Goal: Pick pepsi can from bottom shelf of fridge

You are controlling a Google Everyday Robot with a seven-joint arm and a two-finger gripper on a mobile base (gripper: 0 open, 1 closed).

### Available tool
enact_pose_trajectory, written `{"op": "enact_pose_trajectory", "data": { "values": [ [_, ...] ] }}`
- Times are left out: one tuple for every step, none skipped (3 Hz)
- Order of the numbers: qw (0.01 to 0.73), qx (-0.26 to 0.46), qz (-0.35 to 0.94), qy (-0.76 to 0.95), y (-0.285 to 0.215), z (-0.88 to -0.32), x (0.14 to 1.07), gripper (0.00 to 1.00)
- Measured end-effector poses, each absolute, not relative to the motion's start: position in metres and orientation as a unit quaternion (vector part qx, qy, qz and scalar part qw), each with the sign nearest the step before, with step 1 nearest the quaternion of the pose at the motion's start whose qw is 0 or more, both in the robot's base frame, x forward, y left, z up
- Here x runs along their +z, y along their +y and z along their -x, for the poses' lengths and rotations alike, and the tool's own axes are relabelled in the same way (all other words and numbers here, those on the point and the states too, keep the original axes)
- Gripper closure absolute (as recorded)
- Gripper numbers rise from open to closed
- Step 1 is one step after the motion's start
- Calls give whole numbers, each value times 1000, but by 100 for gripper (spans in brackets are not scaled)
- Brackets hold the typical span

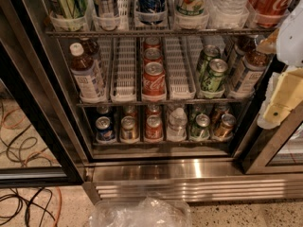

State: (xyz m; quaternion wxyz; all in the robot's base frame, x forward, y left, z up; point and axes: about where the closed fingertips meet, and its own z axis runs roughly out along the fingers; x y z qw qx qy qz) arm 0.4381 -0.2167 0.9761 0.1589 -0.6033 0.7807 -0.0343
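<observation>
The fridge (189, 169) stands with its door open, wire racks of drinks above a ribbed steel base. The pepsi can (104, 129), dark blue with a silver top, stands at the front left of the bottom shelf (161, 142), with a second can behind it. To its right along that shelf stand a gold-brown can (128, 128), a red can (153, 126), a clear bottle (177, 124), a green can (201, 126) and another gold-brown can (224, 126). My gripper (278, 109), white and pale yellow, hangs at the right edge, outside the fridge, level with the middle shelf and far right of the pepsi can.
The middle rack holds tea bottles (85, 72), Coca-Cola cans (154, 79) and green cans (213, 74). The black door frame (33, 126) runs down the left. A crumpled clear plastic bag (142, 214) lies on the floor in front. Cables (23, 141) lie at the left.
</observation>
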Motion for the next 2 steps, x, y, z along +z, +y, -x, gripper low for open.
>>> {"op": "enact_pose_trajectory", "data": {
  "values": [
    [159, -34, 603, 781, -217, -438, 976, 0],
    [179, -29, 596, 782, -211, -439, 973, 0]
  ]
}}
